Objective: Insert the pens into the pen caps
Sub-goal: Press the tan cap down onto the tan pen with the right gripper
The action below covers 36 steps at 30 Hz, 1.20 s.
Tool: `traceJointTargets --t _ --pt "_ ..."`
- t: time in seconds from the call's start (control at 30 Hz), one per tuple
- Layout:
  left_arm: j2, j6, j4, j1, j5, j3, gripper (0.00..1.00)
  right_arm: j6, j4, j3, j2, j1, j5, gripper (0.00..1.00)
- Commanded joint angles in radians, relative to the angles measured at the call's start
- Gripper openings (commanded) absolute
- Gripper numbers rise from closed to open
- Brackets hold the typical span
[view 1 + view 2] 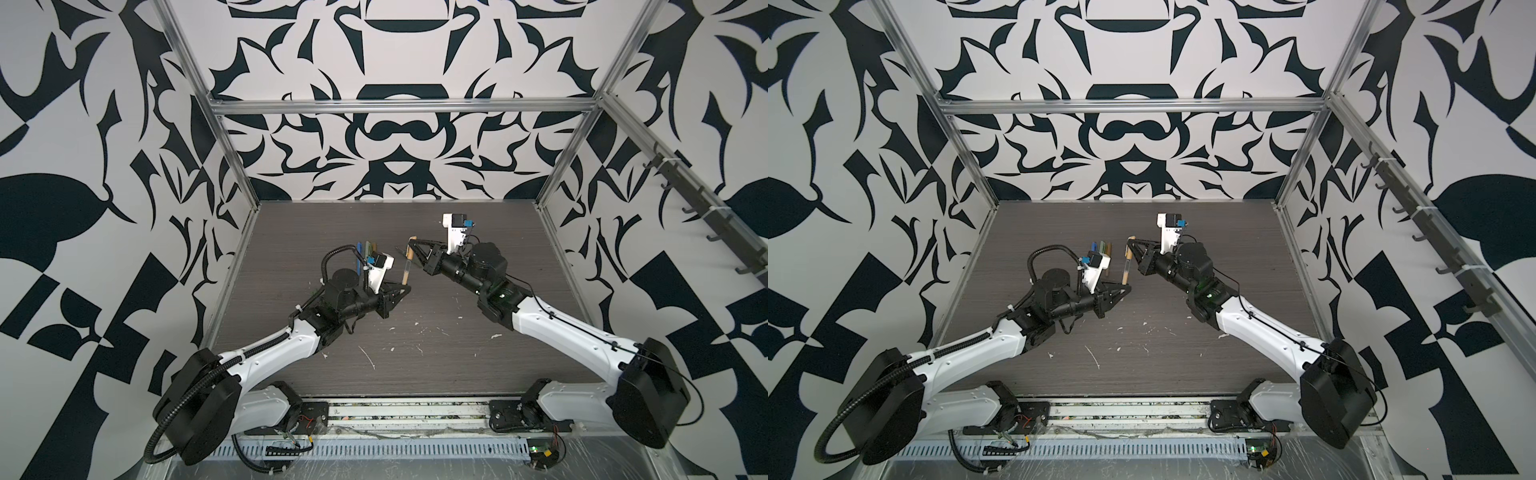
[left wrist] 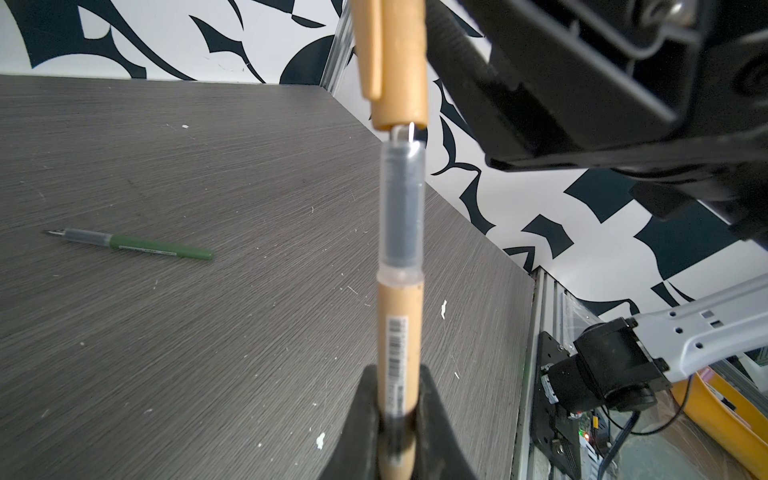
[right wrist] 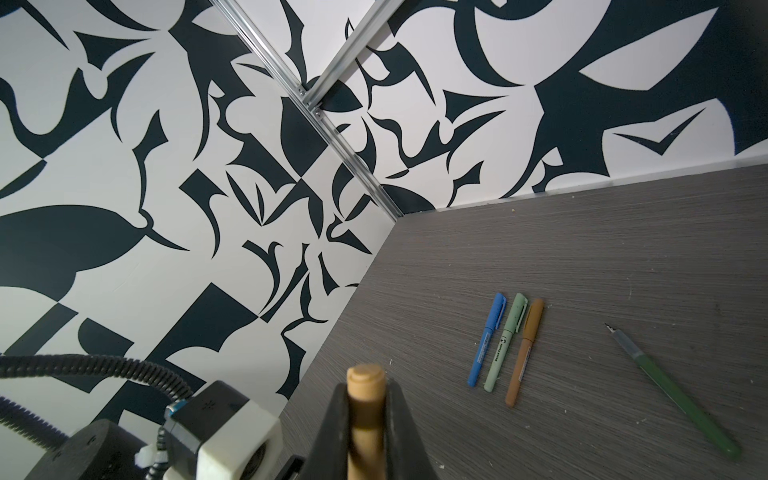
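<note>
My left gripper [image 2: 399, 419] [image 1: 405, 286] is shut on the barrel of a tan pen [image 2: 399, 316] [image 1: 406, 270]. The pen's dark tip points at the mouth of a tan pen cap [image 2: 395, 62] [image 3: 365, 382] [image 1: 410, 250]. My right gripper [image 3: 366, 415] [image 1: 413, 241] is shut on that cap. Tip and cap mouth touch, with most of the tip inside. An uncapped dark green pen [image 2: 162, 248] [image 3: 681, 395] lies on the table. Three pens with caps on, blue [image 3: 488, 338], light green [image 3: 506, 340] and ochre-brown [image 3: 524, 351], lie side by side.
The dark wood-grain table [image 1: 415, 345] carries white flecks and scratches near the front middle. Patterned walls with aluminium rails [image 1: 399, 106] close the back and both sides. In both top views the capped pens [image 1: 1102, 247] sit partly behind the left wrist camera.
</note>
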Motion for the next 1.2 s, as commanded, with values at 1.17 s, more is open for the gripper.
traceJointTargets --t 1.17 --pt "0.112 0.076 0.082 0.017 -0.034 0.186 0.08 -0.178 -0.203 -0.008 -0.124 0.029 -0.107 0.32"
